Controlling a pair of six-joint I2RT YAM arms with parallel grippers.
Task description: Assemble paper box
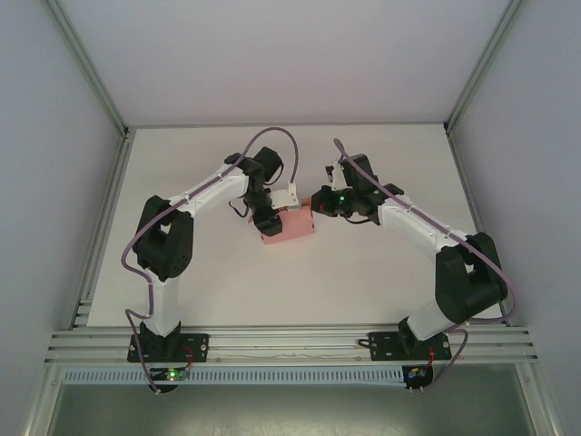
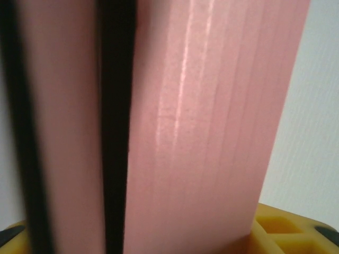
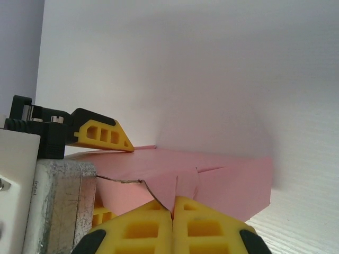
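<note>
**Q:** Where is the paper box (image 1: 289, 227)?

**A:** It is a pink closed box over the middle of the table (image 1: 363, 272), between the two grippers. Whether it rests on the surface or is raised cannot be told.

**Q:** Position relative to the left gripper (image 1: 274, 222)?

**A:** The box's left end sits inside the jaws. In the right wrist view, the upper finger (image 3: 100, 135) lies flat on the top face and the lower finger (image 3: 103, 216) is under the same end. In the left wrist view, pink card stands between the yellow fingers. Status: clamped on the paper box.

**Q:** Position relative to the right gripper (image 3: 173, 219)?

**A:** It is at the box's right side. The fingertips are pressed together with no card between them. They meet the side wall just below a folded flap (image 3: 185, 182). Status: clenched, grasping nothing.
</note>
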